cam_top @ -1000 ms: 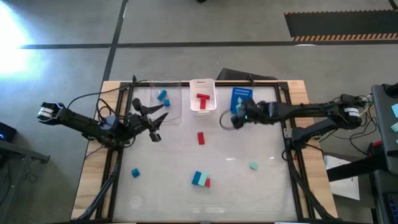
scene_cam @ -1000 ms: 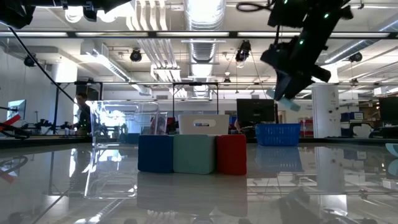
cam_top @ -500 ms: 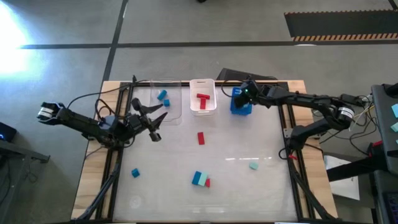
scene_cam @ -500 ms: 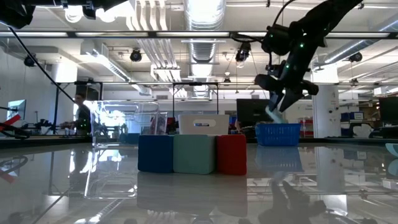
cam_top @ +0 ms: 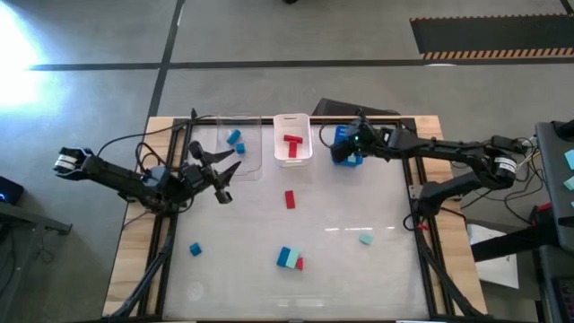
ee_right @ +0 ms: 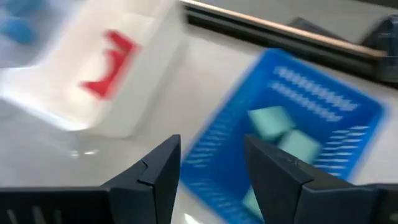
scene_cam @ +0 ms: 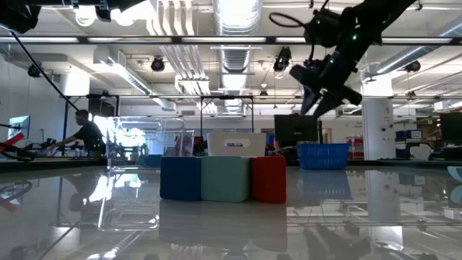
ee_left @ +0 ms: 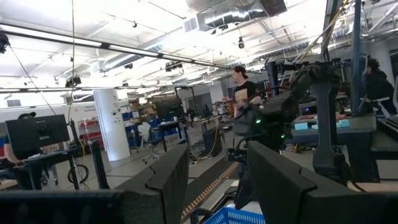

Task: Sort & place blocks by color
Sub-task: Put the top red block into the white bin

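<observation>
My right gripper (cam_top: pixel 343 154) (ee_right: pixel 211 168) hovers open over the blue bin (ee_right: pixel 217 143) at the table's far side, touching nothing. Mint blocks (ee_right: pixel 273 121) lie inside that bin. The white bin (cam_top: pixel 292 118) holds red blocks (cam_top: pixel 292 144); the clear bin (cam_top: pixel 256 152) holds blue blocks (cam_top: pixel 235 139). On the table lie a red bar (cam_top: pixel 290 198), a mint block (cam_top: pixel 365 239), a blue block (cam_top: pixel 195 248), and a blue, mint and red group (cam_top: pixel 289 259). My left gripper (cam_top: pixel 226 178) waits open near the clear bin.
The three bins stand in a row along the far edge. The metal frame (cam_top: pixel 417 193) borders the glossy table on both sides. The loose blocks lie spread over the near half, and bare surface shows between them and the bins. People show in the room behind.
My right gripper carried a mint block from over the table's middle right toward the far edge, dipped over the blue bin, then rose a little. The block no longer shows between its fingers in the low view. My left arm kept still.
</observation>
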